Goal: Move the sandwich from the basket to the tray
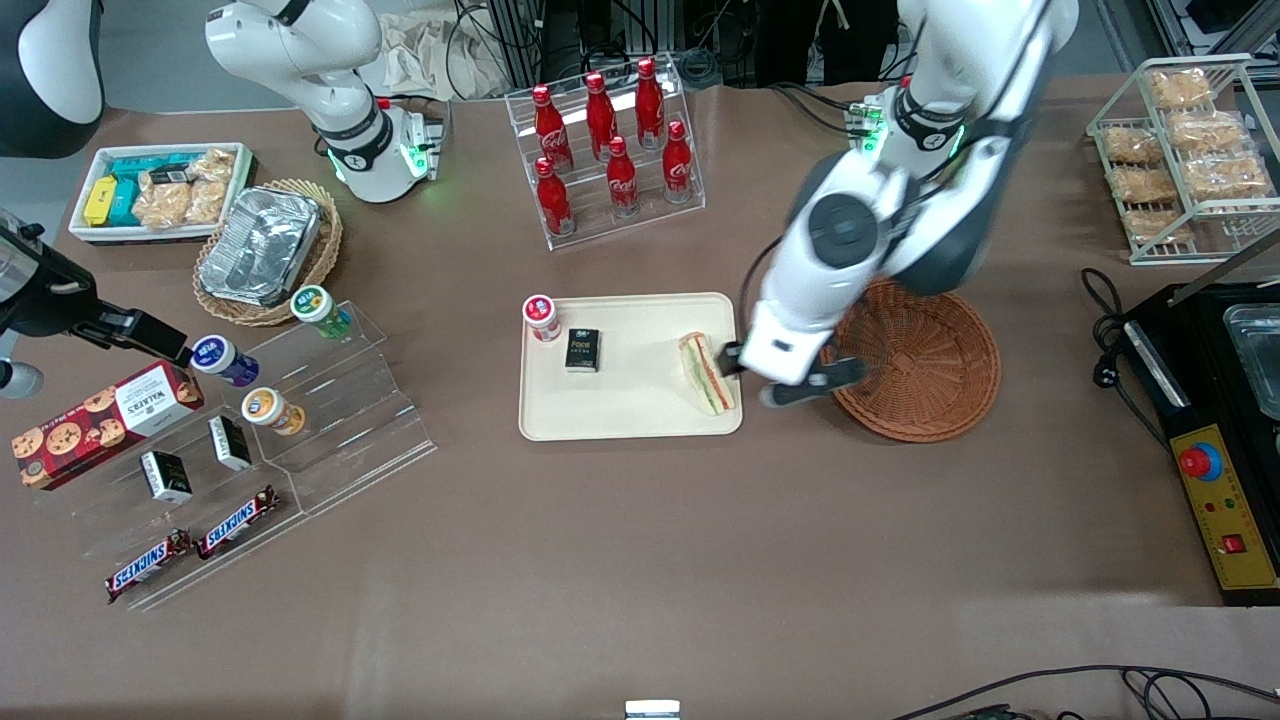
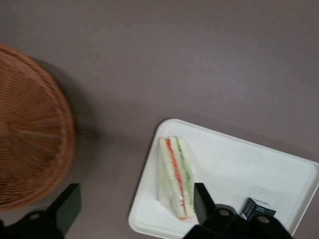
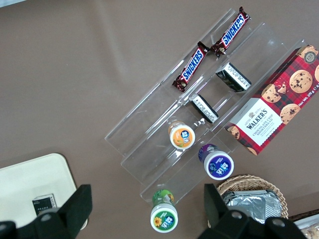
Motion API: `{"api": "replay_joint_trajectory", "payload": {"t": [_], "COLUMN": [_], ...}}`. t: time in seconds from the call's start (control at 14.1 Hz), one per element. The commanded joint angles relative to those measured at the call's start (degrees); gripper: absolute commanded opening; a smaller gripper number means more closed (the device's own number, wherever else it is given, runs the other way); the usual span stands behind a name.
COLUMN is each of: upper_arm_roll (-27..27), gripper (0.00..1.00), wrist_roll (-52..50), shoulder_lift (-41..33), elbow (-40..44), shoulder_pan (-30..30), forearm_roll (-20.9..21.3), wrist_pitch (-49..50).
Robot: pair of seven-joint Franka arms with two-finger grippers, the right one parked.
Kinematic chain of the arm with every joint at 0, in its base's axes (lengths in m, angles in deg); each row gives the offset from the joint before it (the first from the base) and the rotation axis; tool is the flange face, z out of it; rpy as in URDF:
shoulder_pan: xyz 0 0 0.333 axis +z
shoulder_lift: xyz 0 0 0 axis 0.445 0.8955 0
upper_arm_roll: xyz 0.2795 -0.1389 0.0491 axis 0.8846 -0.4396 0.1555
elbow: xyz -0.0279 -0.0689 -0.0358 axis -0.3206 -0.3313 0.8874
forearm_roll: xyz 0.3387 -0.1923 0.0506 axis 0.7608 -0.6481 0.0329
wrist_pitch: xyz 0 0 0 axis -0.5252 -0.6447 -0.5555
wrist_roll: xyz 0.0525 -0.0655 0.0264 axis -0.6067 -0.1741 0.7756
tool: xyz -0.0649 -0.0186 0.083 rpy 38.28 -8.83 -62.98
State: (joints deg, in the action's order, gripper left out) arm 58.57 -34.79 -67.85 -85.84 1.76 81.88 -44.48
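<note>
The sandwich (image 1: 708, 374) lies flat on the tray (image 1: 630, 420) at the edge nearest the basket (image 1: 925, 365), so the placing step looks done. The claw (image 1: 783, 378) is moving well above, between tray and basket, fingers spread wide and holding nothing. I judge the next move to be a clean lift away. The sandwich is a soft, clear-wrapped wedge; the tray smooth, cream plastic; the empty basket round, ribbed wicker.

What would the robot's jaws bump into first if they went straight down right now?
Probably the bare table, or the rim of the tray. The gripper, jaws open, is moving over the gap between the basket and the tray, with the sandwich just beside it. Depth is unclear.
</note>
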Motion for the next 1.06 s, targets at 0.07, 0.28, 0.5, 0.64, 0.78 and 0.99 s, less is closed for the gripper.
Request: {"api": "replay_joint_trajectory", "payload": {"t": [0.07,0.28,0.5,0.64,0.78,0.99], "upper_arm_roll": [-0.7,-0.6,-0.4,-0.5,-0.7,-0.5], "gripper": [1.0,1.0,1.0,1.0,1.0,1.0], "wrist_roll": [9.3,22.9,34.3,39.0,40.5,41.5], "shoulder_lift": [-6.9,-10.7,-11.3,-9.4,-9.9,-11.4], "elbow": [-0.6,-0.5,4.9,11.4,13.2,13.6], "shoulder_pan": [9.1,16.5,20.3,22.5,24.5,24.6], "forearm_roll": [2.5,2.7,3.2,4.4,4.2,4.3], "wrist_pitch": [7.2,10.4,18.0,25.3,28.3,31.9]}}
